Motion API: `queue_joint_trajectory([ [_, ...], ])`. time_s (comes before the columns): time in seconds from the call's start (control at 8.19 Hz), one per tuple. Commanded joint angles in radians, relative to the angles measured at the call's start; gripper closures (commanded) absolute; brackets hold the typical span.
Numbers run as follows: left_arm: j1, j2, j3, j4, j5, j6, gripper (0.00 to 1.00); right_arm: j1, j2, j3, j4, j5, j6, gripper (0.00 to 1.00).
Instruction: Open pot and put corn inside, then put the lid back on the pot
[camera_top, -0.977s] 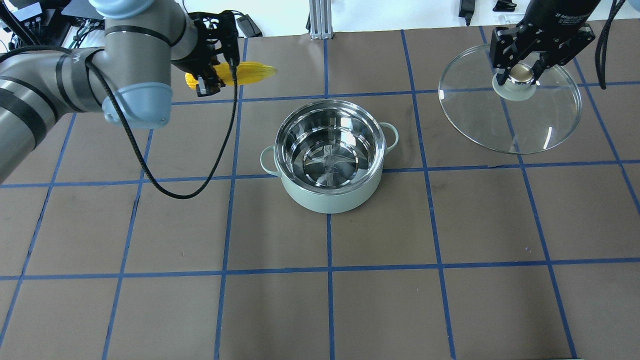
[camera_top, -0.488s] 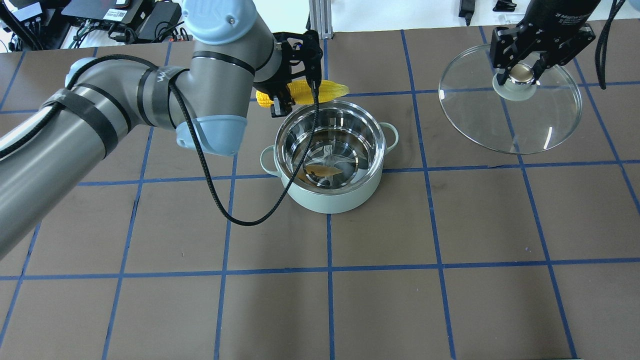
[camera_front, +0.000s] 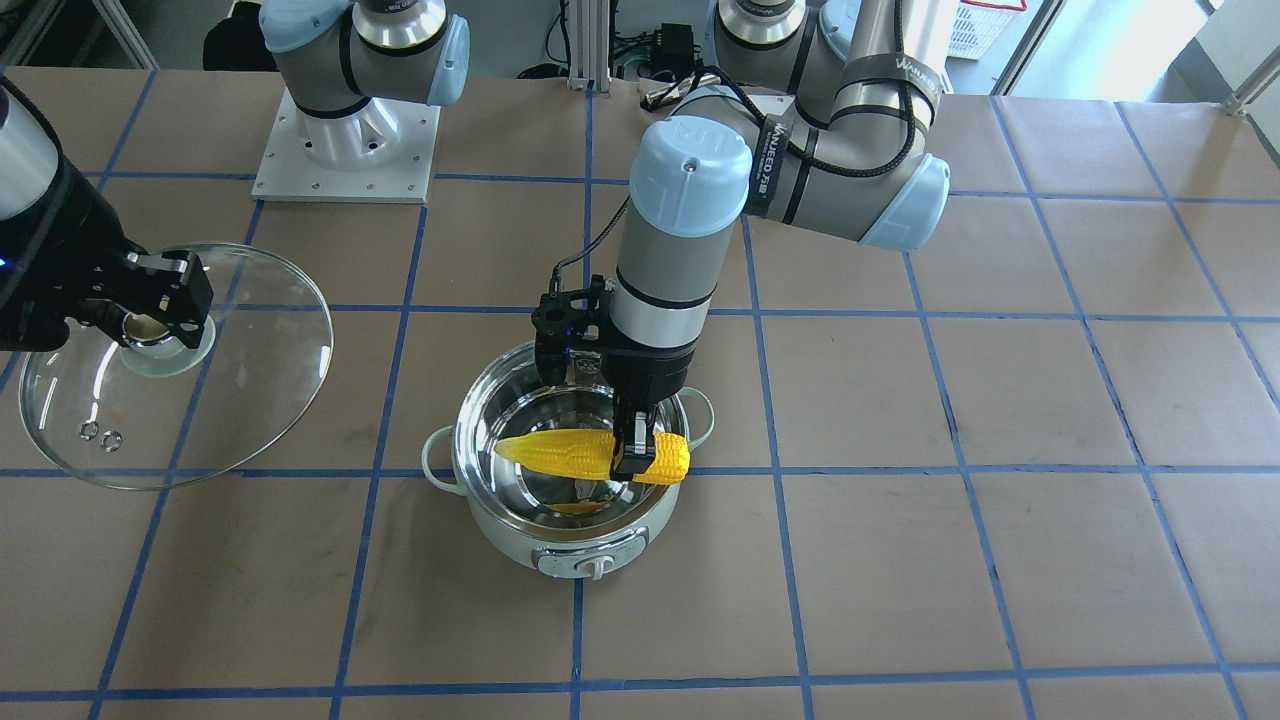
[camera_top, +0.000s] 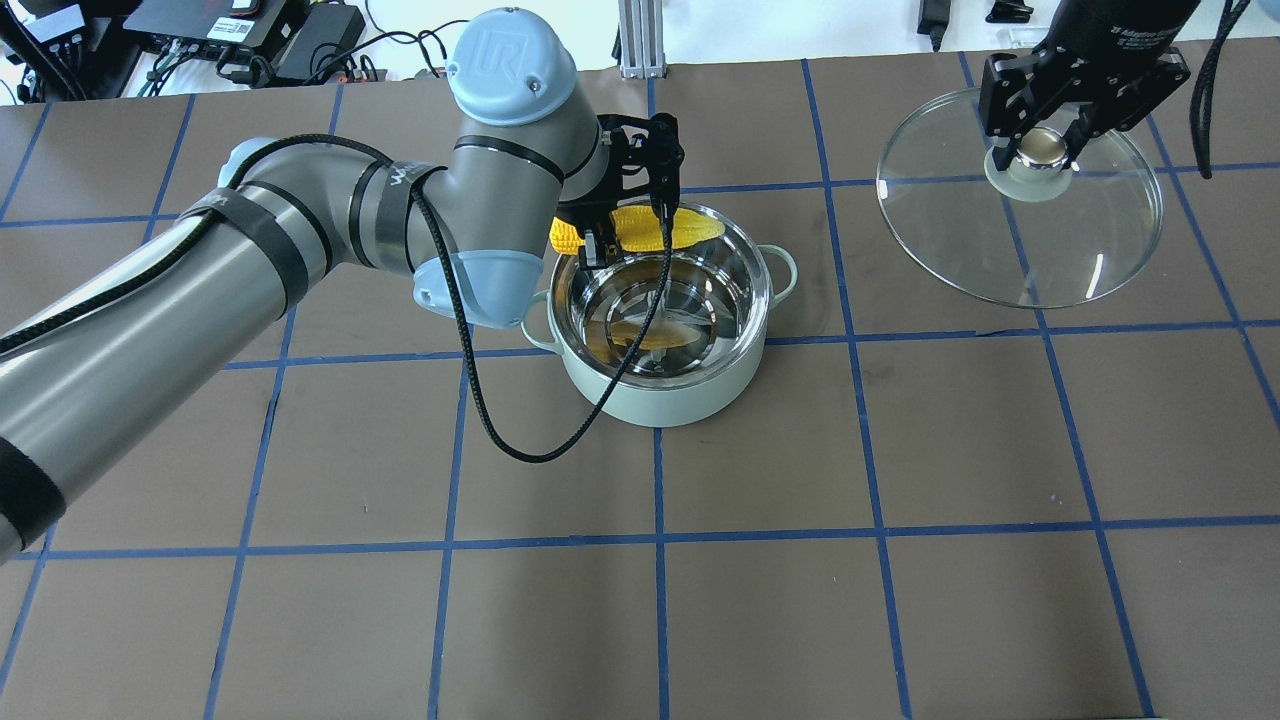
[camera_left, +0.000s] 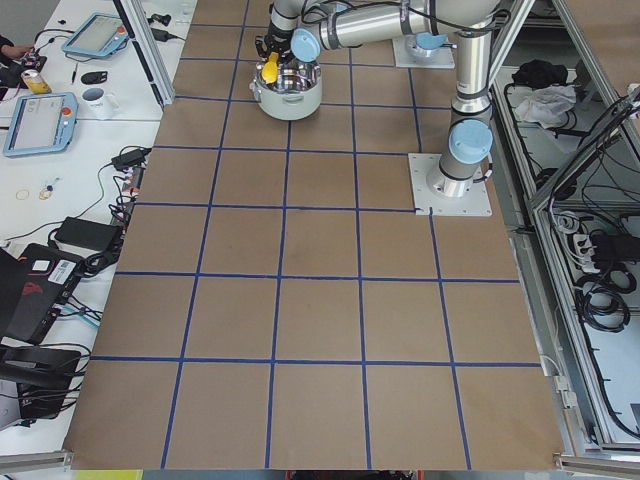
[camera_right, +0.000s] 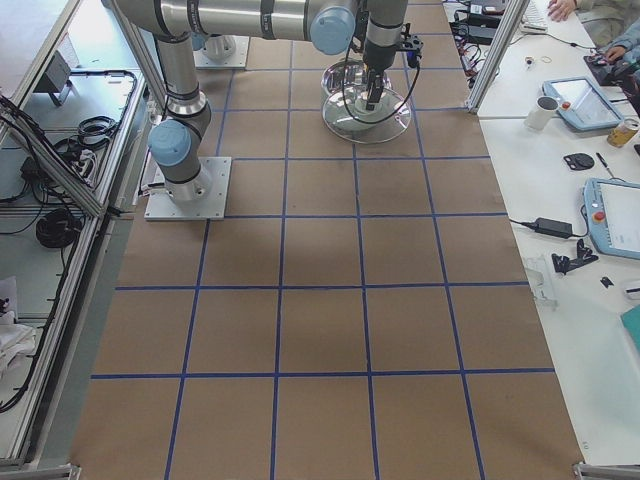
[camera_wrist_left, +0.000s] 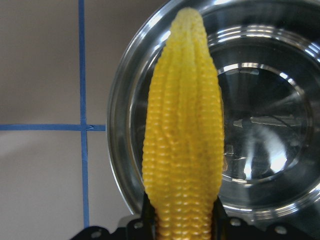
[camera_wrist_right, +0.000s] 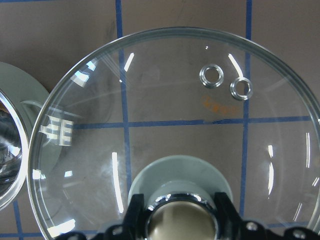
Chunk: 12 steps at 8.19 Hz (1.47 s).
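L gripper (camera_front: 634, 456), clamped on corn cob (camera_front: 560, 455), has moved from the left to over open pot (camera_top: 655, 402); release next, I'd say. R gripper (camera_top: 1040, 150) holds glass lid (camera_top: 1060, 250), far-right corner.

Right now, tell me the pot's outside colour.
The pot is pale mint green; clearest in the front-facing view.

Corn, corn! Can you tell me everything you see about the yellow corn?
The corn cob is bright yellow, with neat rows of kernels. It is thick at one end and tapers to a paler point. It looks bumpy, maybe plastic. It lies level in the air over the open pot, and its yellow glow is mirrored in the shiny bottom. Only the left pincer seems to touch it, clamped near the thick end.
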Motion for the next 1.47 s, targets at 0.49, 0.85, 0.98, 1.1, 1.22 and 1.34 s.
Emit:
queue_joint_trajectory([
  [0.49, -0.02, -0.025, 0.002, 0.001, -0.004, -0.124, 0.04, 0.002, 0.0, 0.0, 0.0, 0.0, 0.0, 0.75],
  [0.85, -0.02, -0.002, 0.003, -0.008, 0.006, -0.125, 0.04, 0.002, 0.0, 0.0, 0.0, 0.005, 0.0, 0.75],
  [0.98, -0.019, 0.009, 0.005, -0.015, 0.009, -0.124, 0.04, 0.002, 0.0, 0.0, 0.0, 0.006, 0.0, 0.75],
  [1.1, -0.014, 0.017, 0.008, -0.078, 0.009, -0.124, 0.04, 0.002, 0.0, 0.0, 0.0, 0.009, 0.003, 0.75],
  [1.22, 0.01, 0.049, 0.029, -0.148, 0.009, -0.113, 0.04, 0.005, -0.005, 0.0, -0.001, 0.013, 0.005, 0.75],
  [1.34, 0.069, 0.102, 0.067, -0.236, 0.011, -0.11, 0.04, 0.012, -0.005, -0.003, -0.005, 0.016, 0.02, 0.75],
])
